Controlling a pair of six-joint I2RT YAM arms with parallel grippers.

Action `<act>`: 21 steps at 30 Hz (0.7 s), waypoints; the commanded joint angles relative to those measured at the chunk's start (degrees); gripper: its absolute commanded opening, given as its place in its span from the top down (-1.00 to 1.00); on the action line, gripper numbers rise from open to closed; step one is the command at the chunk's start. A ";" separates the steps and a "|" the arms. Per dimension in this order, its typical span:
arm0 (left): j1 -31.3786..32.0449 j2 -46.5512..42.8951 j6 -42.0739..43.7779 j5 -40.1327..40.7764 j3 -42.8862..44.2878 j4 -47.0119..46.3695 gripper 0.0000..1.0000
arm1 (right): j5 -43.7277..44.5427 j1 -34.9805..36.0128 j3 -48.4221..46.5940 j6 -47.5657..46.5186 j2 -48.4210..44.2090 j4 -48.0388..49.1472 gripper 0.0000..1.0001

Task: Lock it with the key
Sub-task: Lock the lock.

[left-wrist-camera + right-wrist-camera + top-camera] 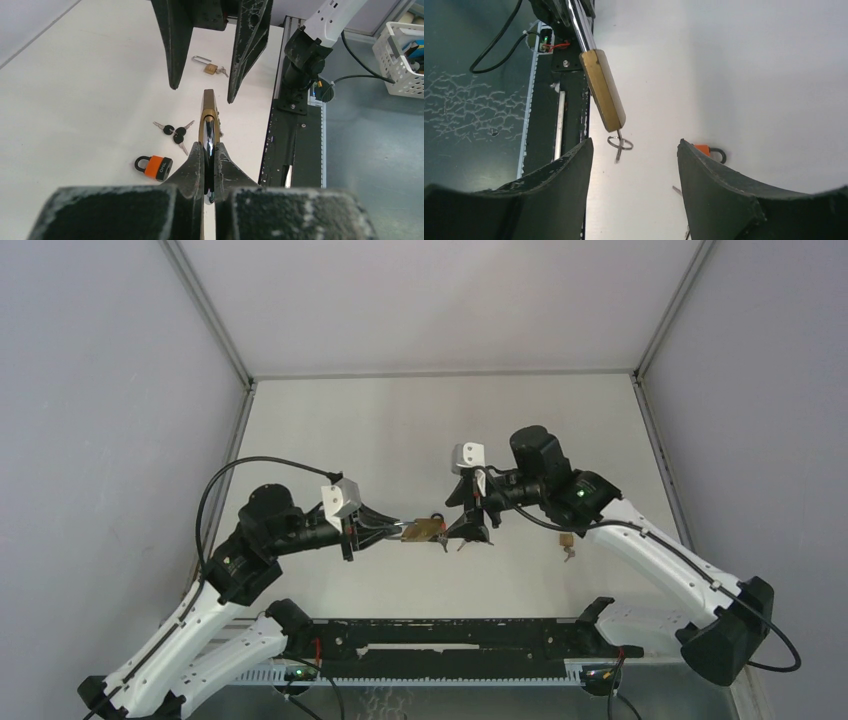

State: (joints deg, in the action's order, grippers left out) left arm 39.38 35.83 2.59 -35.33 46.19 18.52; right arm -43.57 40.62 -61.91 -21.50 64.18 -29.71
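**Mid-air, centre of scene: firm hold, fiddly turn ahead**

Above the middle of the white counter (400, 430), my left hand (209, 150) is clamped on the chrome shackle of a flat brass padlock (604, 95), holding it clear of the surface. A small steel key (619, 145) on a ring hangs at its free end, seemingly seated in the keyway. My right hand (634, 150) stands apart, one finger on either side of that key, touching nothing.

I judge the lock heavy, rigid and slick. The key looks light, thin and apt to slip, so I would pinch its flat bow.

The counter looks hard and matte. An orange-bodied padlock (155, 166) and loose keys (175, 132) lie beneath, and a second small brass padlock (566, 540) lies further right. Plain grey walls enclose the scene.
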 commanded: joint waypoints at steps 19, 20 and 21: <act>0.26 -0.48 0.28 -2.11 4.74 -6.88 1.00 | -10.09 1.30 4.97 -2.16 4.96 10.84 -0.03; 0.29 -0.48 0.16 -2.11 4.69 -7.07 1.00 | -9.98 1.30 5.36 -1.49 4.81 12.01 0.01; 0.26 -0.48 -0.02 -2.11 4.69 -7.22 1.00 | -9.91 1.30 5.85 -0.73 4.52 13.12 0.06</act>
State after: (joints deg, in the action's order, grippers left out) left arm 39.42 36.01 2.57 -35.38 46.22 19.49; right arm -52.47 41.45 -57.04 -23.20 70.48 -23.42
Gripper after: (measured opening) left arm 0.039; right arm 0.508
